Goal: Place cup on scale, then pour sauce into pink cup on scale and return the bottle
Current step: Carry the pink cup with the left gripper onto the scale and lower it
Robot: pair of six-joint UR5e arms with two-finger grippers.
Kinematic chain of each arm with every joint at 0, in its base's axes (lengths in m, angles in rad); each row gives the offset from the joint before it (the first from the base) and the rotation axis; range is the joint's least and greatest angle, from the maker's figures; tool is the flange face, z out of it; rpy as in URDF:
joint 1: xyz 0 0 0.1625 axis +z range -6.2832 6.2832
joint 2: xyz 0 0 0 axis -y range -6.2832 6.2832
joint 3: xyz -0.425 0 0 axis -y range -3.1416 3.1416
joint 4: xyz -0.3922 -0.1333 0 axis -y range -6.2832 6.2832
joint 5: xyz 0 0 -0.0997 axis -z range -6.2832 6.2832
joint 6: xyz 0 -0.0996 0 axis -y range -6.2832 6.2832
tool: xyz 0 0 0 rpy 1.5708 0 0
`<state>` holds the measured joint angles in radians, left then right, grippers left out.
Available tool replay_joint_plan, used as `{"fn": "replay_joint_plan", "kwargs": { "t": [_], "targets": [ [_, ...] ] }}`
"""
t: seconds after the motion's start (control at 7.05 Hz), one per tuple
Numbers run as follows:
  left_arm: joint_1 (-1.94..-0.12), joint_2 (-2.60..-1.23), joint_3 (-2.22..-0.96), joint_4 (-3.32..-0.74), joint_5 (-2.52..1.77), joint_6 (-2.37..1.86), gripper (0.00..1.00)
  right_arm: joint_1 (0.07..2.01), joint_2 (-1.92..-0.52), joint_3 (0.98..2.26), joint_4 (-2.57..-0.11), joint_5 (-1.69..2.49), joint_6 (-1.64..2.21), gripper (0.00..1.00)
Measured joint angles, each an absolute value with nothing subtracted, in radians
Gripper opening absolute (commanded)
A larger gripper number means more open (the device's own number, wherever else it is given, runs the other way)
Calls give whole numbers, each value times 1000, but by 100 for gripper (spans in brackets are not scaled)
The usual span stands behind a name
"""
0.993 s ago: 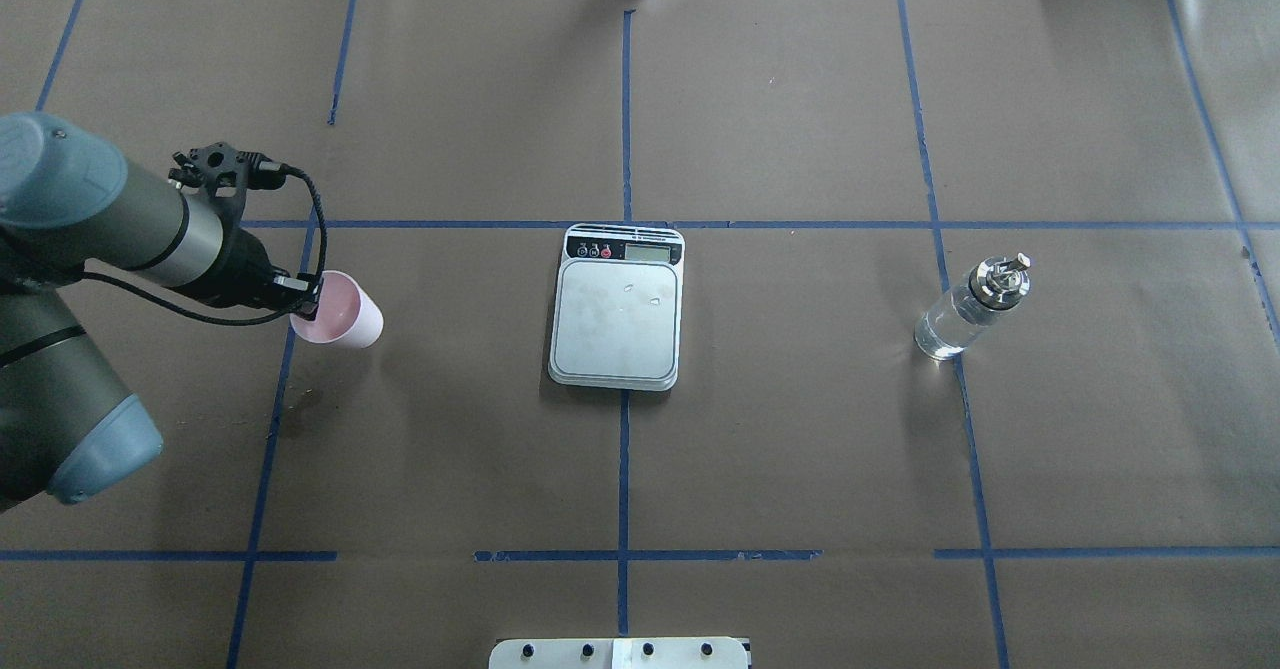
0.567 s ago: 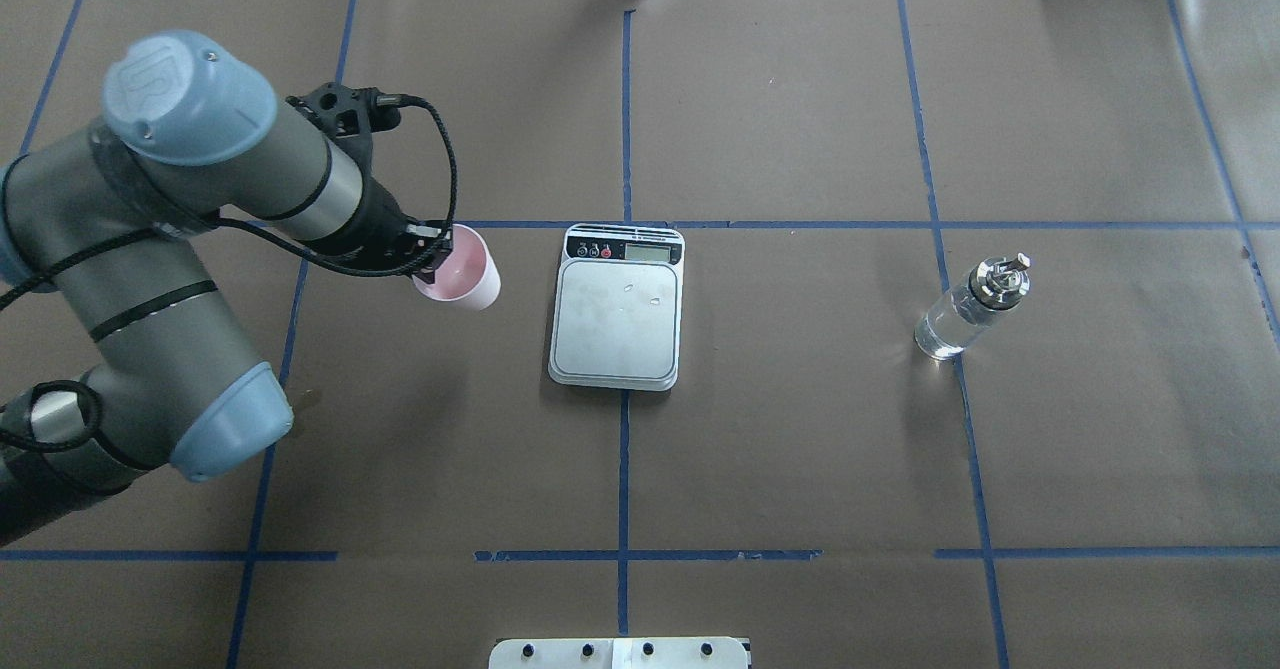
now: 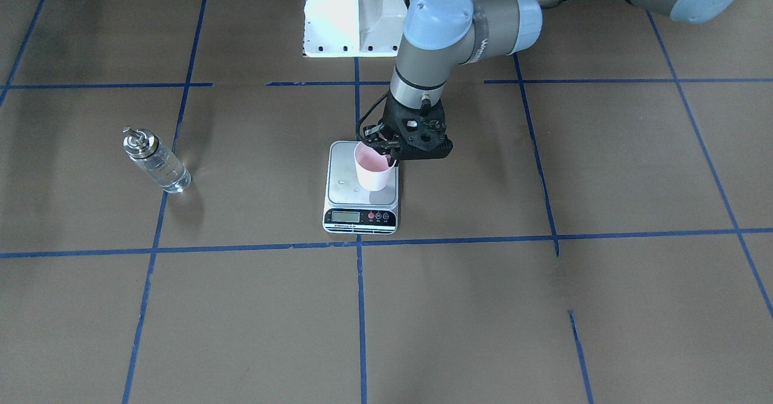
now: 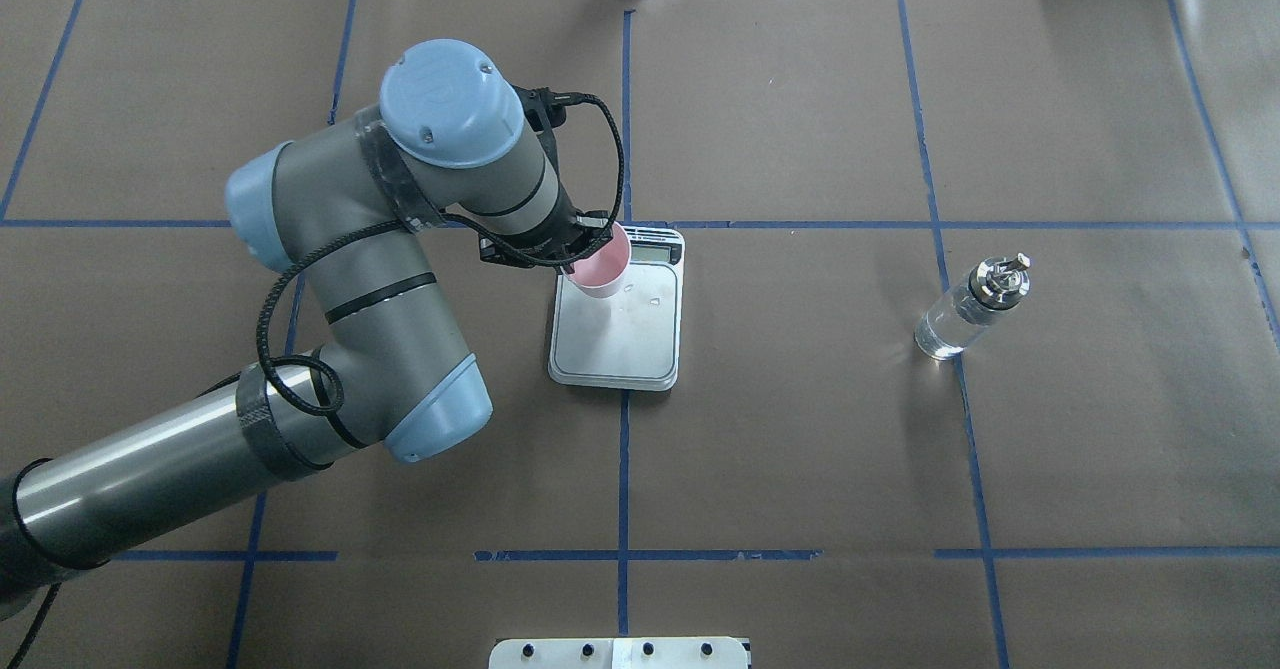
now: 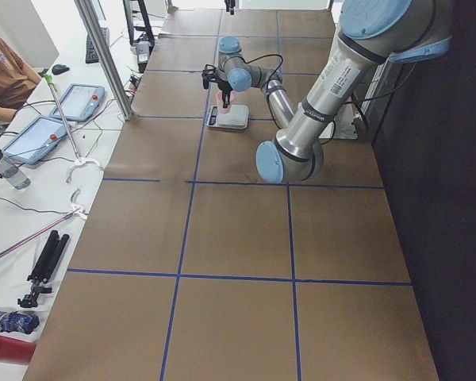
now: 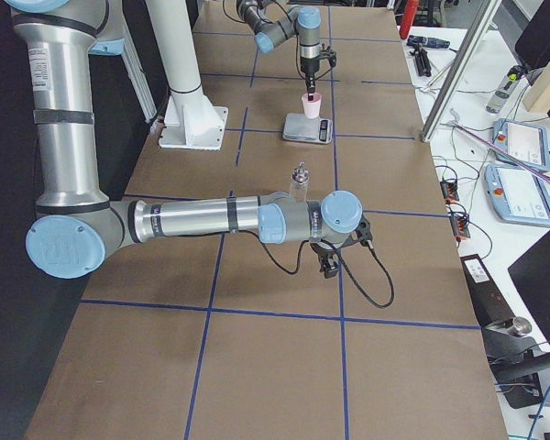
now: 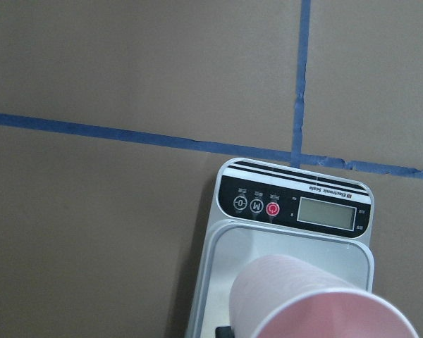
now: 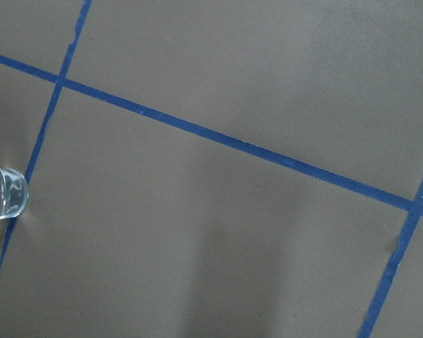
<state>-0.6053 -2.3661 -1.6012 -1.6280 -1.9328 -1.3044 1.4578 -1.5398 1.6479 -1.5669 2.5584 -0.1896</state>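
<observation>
Cup (image 3: 373,171) is over the scale (image 3: 344,174) platform, upright, on the half nearer the display and toward the robot's-left edge, not centred. Left gripper (image 3: 391,154) has it pinched by the rim, on the side facing robot's-left. Can't tell from any view whether the cup base is touching the steel yet or hanging just above it. So we're at step one, placing the cup, at the set-down. Next, I'd say: seat the base flat, ideally nudged toward the platform centre, then let go and lift straight up so the fingers don't drag the rim and tip it; it's a light cup. Bottle (image 3: 156,163) stands upright well off to the scale's robot-right side, untouched, sauce still in it as far as I can see. Right gripper (image 6: 327,266) sits beyond the bottle from the scale, low over the table; can't tell whether it's open or closed. Pour and return not yet begun.
</observation>
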Motion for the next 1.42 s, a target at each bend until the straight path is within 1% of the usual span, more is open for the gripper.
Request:
{"fn": "replay_joint_plan", "kwargs": {
  "t": [0.28,0.57,0.71,0.85,0.99,1.13,1.28,1.42],
  "targets": [
    [-582,-2388,-1569,-1629,-1920,-1315,0,1452,-1540,1651,-1566,2559,-189,100],
    [-567,-2385,-1564,-1630,-1921,-1322,10,1446,-1540,1652,-1566,2559,-190,100],
    [-564,-2383,-1567,-1629,-1924,-1324,52,1444,-1540,1652,-1566,2559,-190,100],
    [-564,-2381,-1572,-1628,-1926,-1325,56,1443,-1540,1652,-1566,2559,-190,100],
    [-562,-2379,-1573,-1632,-1927,-1325,58,1441,-1540,1652,-1566,2559,-190,100],
    [-561,-2378,-1574,-1634,-1927,-1324,58,1438,-1540,1652,-1566,2558,-190,100],
    [-560,-2377,-1581,-1637,-1927,-1324,61,1434,-1540,1652,-1566,2558,-190,100],
    [-561,-2374,-1608,-1640,-1928,-1322,62,1425,-1537,1654,-1566,2557,-190,100]
  ]
}}
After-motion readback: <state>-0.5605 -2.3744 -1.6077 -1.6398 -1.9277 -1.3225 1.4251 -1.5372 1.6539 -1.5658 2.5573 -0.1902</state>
